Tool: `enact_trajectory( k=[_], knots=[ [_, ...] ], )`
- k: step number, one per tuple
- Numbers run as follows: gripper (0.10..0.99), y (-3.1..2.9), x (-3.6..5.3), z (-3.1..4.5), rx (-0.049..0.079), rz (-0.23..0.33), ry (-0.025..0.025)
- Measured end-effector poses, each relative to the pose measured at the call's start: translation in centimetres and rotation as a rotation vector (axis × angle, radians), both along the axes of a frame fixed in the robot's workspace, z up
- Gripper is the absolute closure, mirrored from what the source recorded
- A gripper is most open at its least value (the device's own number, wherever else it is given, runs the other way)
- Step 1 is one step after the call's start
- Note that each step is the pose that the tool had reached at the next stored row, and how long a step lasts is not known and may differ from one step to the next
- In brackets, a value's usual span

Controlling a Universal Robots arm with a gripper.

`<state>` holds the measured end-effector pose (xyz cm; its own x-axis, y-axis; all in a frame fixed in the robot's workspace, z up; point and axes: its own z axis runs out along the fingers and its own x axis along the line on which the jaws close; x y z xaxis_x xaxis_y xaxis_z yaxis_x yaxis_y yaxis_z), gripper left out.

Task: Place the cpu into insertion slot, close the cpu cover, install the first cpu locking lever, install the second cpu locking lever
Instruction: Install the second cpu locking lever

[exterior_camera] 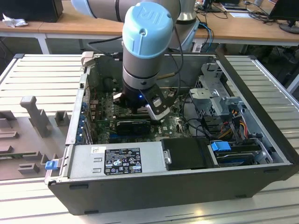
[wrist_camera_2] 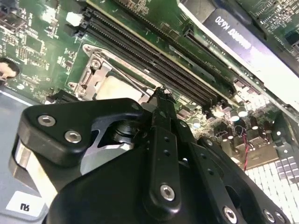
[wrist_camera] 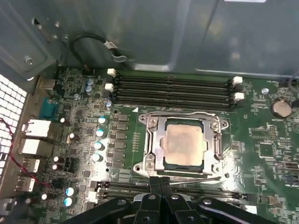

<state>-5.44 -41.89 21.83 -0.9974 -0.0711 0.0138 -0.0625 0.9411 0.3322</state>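
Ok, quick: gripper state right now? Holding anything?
Gripper: shut, fingertips pressed together, nothing held. It sits at the edge of the cpu cover, which lies closed over the cpu.

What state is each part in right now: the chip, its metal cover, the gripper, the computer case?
cpu: seated in the insertion slot.
cpu cover: closed flat over the chip.
gripper: shut, empty, tips beside the socket's edge.
computer case: open, side panel off.
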Motion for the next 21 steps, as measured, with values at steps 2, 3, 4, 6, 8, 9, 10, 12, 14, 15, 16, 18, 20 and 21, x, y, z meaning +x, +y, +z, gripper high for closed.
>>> enact_trajectory(
  k=[2, 3, 4, 6, 8, 9, 10, 12, 14, 15, 16, 18, 20, 21],
  knots=[
    [0.980, 0.00, -0.66, -0.29, 0.001, 0.000, 0.0001],
    [0.980, 0.00, -0.85, -0.49, 0.002, 0.000, 0.0000],
    [0.980, 0.00, -1.03, -0.87, 0.002, 0.000, 0.0000],
    [0.980, 0.02, -1.14, -1.22, 0.002, 0.000, 0.0001],
    [0.980, 0.03, -1.32, -1.59, 0.002, 0.000, 0.0000],
    [0.980, 0.04, -1.46, -1.79, 0.002, 0.000, 0.0001],
    [0.980, 0.08, -1.49, -1.91, 0.003, 0.000, 0.0001],
    [0.980, 0.37, -1.58, -2.31, 0.023, 0.000, 0.0001],
    [0.980, 0.90, -1.90, -2.75, 0.046, 0.000, -0.0001],
    [0.980, 0.99, -2.01, -2.83, 0.046, 0.000, 0.0000],
    [0.980, 0.99, -2.05, -2.82, 0.046, 0.000, 0.0000],
    [0.980, 0.98, -2.07, -2.63, 0.046, 0.000, 0.0001],
    [0.980, 0.99, -2.09, -1.99, 0.047, 0.000, 0.0000],
    [0.980, 0.99, -2.09, -1.60, 0.047, 0.000, 0.0000]
  ],
)
